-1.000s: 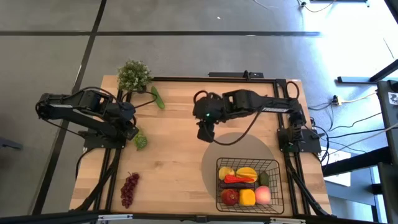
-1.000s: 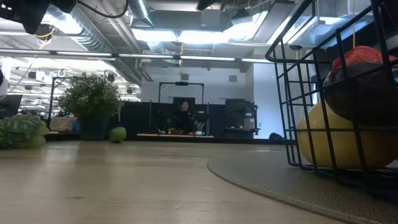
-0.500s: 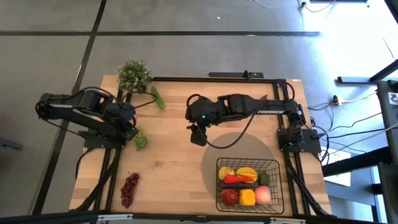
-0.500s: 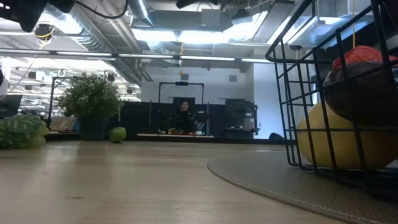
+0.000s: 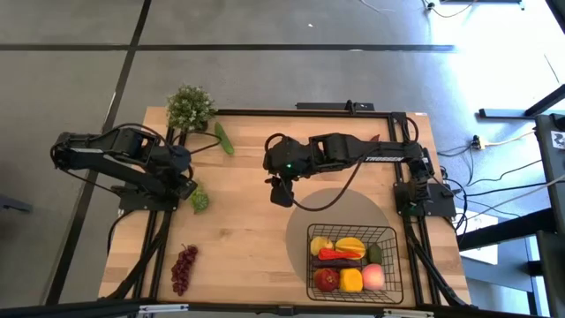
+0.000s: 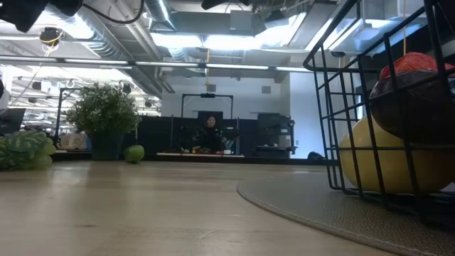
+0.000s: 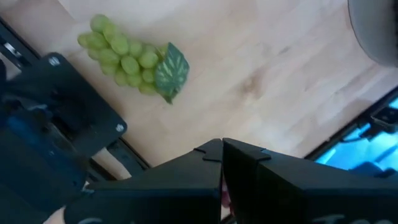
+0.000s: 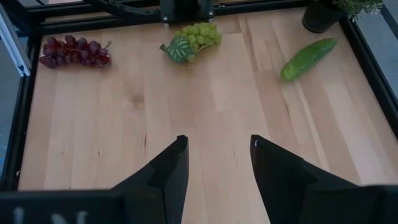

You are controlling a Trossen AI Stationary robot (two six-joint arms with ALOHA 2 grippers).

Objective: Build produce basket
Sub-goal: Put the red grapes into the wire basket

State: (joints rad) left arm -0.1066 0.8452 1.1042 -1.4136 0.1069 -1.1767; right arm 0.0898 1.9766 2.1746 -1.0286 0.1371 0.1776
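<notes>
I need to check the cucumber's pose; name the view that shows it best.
The right wrist view: the cucumber lies whole and unobstructed on the wood. The high view shows it small, near the potted plant; the low view only end-on; the left wrist view misses it.

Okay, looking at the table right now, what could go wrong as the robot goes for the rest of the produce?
1. The green grapes lie right beside the parked left gripper, so the empty, open right gripper might bump that arm when reaching for them.
2. The cucumber lies close to the potted plant; a grab there may knock the plant.
3. The basket already looks crowded, so added bunches could spill over.
</notes>
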